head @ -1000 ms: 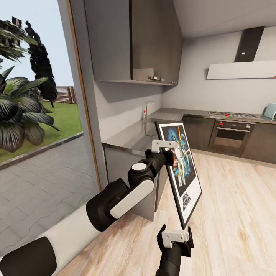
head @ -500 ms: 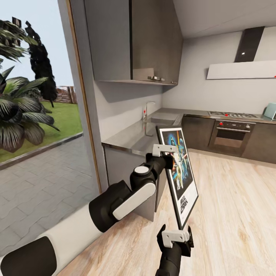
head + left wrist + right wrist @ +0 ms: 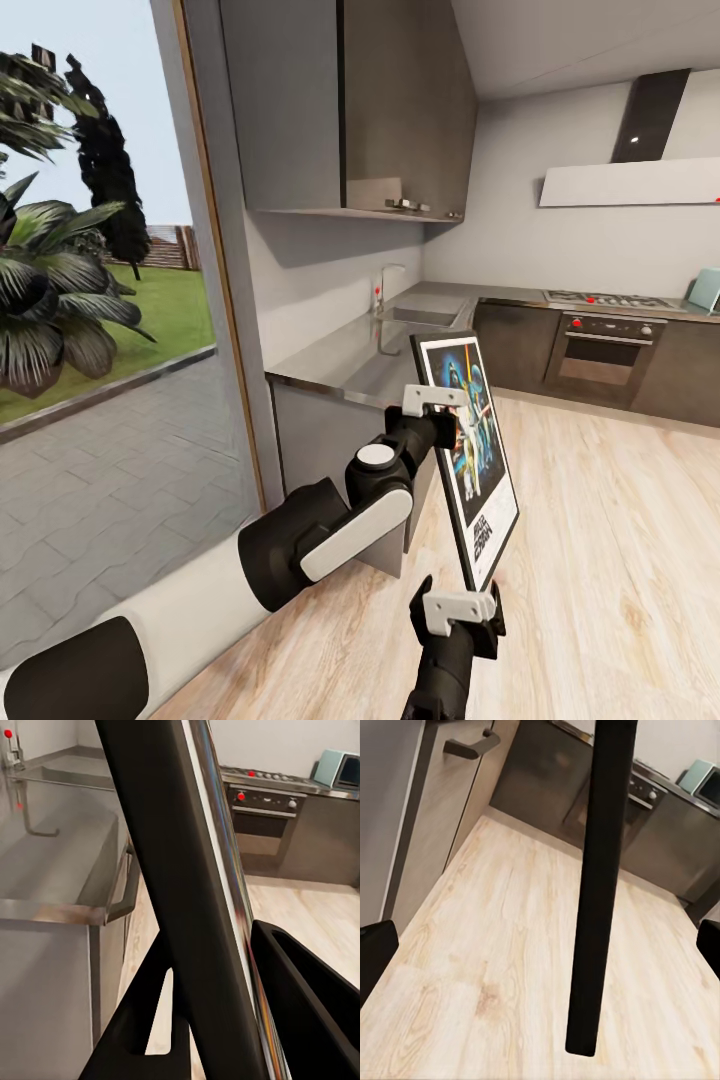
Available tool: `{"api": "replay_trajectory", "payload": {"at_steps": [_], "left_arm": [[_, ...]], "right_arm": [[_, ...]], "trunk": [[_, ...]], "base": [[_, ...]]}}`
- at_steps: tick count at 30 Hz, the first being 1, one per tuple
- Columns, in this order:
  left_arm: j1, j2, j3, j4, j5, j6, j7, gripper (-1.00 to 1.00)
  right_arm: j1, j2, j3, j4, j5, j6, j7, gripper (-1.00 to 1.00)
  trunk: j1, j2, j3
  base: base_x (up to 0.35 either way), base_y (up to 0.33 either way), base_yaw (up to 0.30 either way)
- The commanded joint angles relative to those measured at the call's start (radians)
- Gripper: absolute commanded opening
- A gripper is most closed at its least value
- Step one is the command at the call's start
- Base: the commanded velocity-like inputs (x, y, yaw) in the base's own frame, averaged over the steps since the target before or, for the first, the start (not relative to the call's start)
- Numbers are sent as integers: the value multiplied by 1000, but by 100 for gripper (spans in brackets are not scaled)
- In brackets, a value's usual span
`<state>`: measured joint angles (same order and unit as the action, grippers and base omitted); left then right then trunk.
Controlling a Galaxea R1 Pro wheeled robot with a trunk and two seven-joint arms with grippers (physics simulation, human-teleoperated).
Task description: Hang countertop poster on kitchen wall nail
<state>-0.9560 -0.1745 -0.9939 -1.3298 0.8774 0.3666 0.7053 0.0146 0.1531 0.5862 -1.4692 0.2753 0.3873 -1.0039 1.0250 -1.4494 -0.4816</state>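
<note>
Black-framed, the poster [image 3: 468, 450] is already off the glossy worktop [image 3: 350, 355], held tilted over the wooden floor with the left tool [image 3: 437, 400] clamped on its edge and the right tool [image 3: 460, 607] spread apart below, so hanging remains.

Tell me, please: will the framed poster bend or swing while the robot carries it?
The poster probably stays stiff: its black frame edge looks straight. It may pivot, since the left end effector grips one side edge. The glossy front may be slippery.
</note>
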Motion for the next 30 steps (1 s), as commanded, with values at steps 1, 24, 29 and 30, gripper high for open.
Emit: {"api": "replay_trajectory", "payload": {"at_steps": [1, 24, 29, 30], "left_arm": [[-1, 0, -2, -1, 3, 3, 8, -100], [-1, 0, -15, -5, 3, 2, 9, -100], [-1, 0, -15, -6, 4, 2, 9, -100], [-1, 0, -15, -6, 4, 2, 9, -100]], "right_arm": [[-1, 0, 0, -1, 6, 10, -1, 100], [-37, -1, -1, 3, -51, 13, 0, 100], [-38, -1, -2, 4, -51, 13, 1, 100], [-38, -1, -2, 4, -51, 13, 1, 100]], "trunk": [[0, -1, -1], [0, -1, -1], [0, -1, -1], [0, -1, -1]], "base": [[0, 0, 0], [0, 0, 0], [0, 0, 0], [0, 0, 0]]}}
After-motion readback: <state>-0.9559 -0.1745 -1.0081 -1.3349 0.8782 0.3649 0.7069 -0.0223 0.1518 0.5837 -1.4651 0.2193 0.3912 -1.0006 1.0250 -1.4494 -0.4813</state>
